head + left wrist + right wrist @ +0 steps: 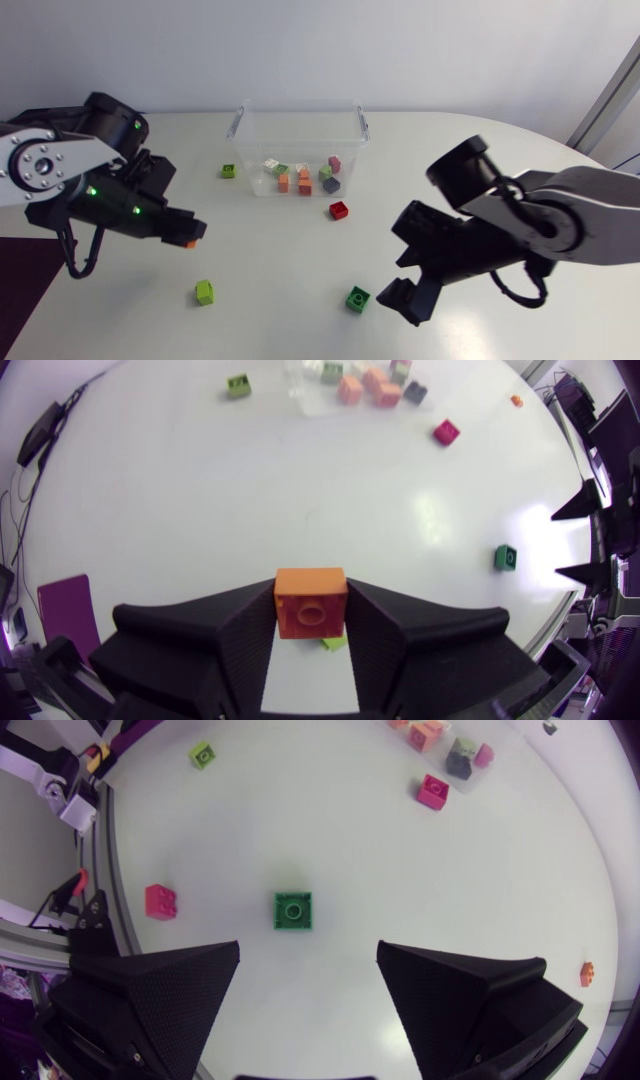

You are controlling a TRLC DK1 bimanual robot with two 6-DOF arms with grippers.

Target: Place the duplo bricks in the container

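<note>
**Left arm, carrying step.** The left hand [311, 622] is gripping an orange brick [311, 600], with both fingers pressing its opposite side faces and its hollow underside facing the camera. A lime brick [333, 643] is lying on the counter [200, 510] just beneath the hand, so the hand appears to be holding the orange brick clear of the surface.

Ahead of the hand, a red brick [446, 431] is sitting just short of the clear container [250, 140]. Several bricks are already resting inside the container.

To do this step well, the hand should be travelling high enough to pass over the near rim. It should be opening only once the orange brick is hanging fully inside the walls, and low enough that the brick is not bouncing out.

**Right arm, approach step.** The right hand [309, 948] is standing wide open and holding nothing. A dark green brick [293, 910] is lying just ahead of the gap between its fingers, not yet between them.

A good grasp is likely calling for the hand to be centring over this brick, squaring its fingers to two flat sides, and descending straight down.
</note>
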